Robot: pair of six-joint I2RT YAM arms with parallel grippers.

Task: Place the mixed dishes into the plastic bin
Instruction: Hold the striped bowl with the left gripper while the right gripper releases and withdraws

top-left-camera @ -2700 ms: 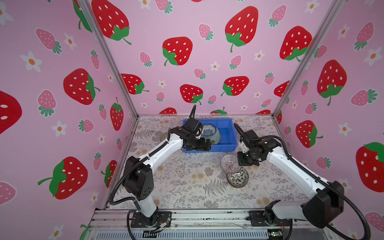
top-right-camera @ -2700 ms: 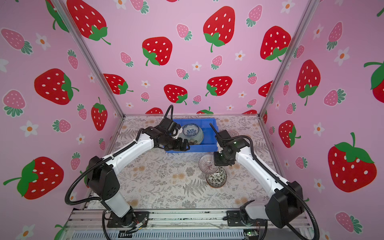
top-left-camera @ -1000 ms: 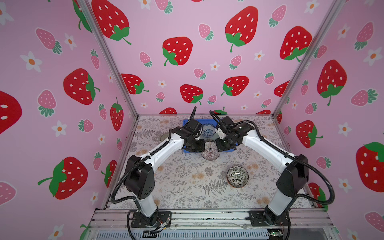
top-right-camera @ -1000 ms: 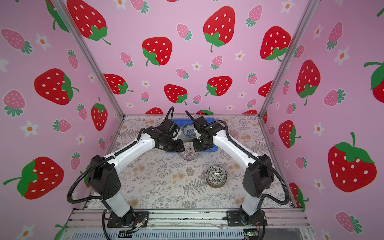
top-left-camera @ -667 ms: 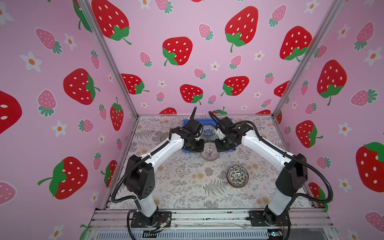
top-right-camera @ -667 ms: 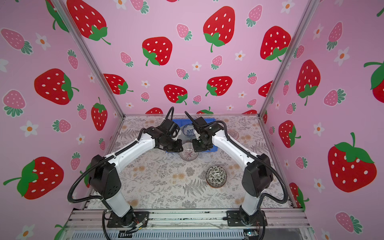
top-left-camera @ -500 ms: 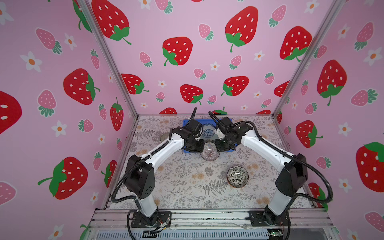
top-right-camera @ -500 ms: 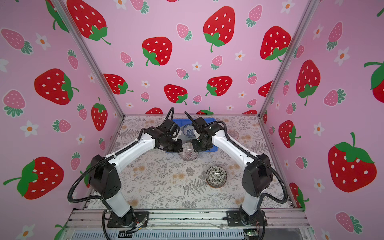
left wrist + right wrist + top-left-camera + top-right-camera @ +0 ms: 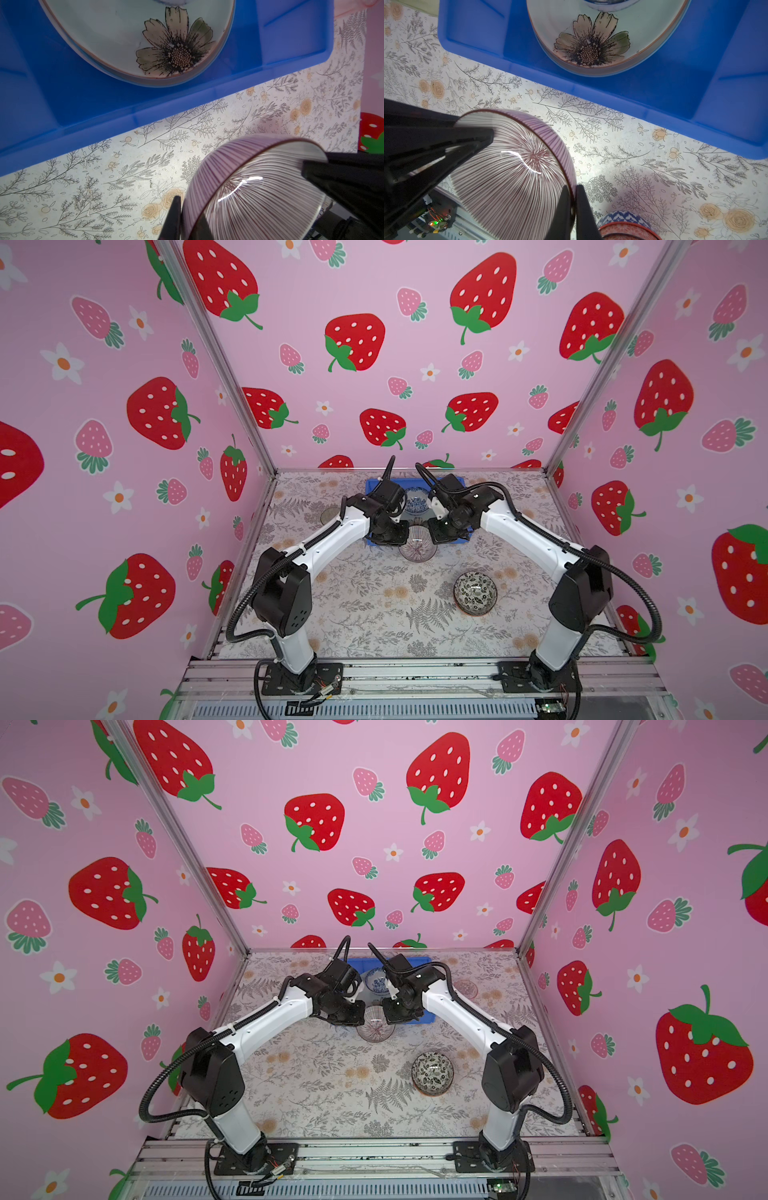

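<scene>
Jaws clenched on both sides: left gripper and right gripper each pinch the rim of the striped bowl, just outside the plastic bin, toward the far edge of the tabletop. It's a handover, we reckon, though lift-off's unclear.

The striped bowl is smooth and very shiny, like glazed pottery, with a bright streak of light on it. The flower plate is glazed and shiny too. The blue bin is smooth plastic with a soft shine. The surface has a dull printed cover with tiny specks. The arms are smooth white plastic. The front rails are bare grey metal.
</scene>
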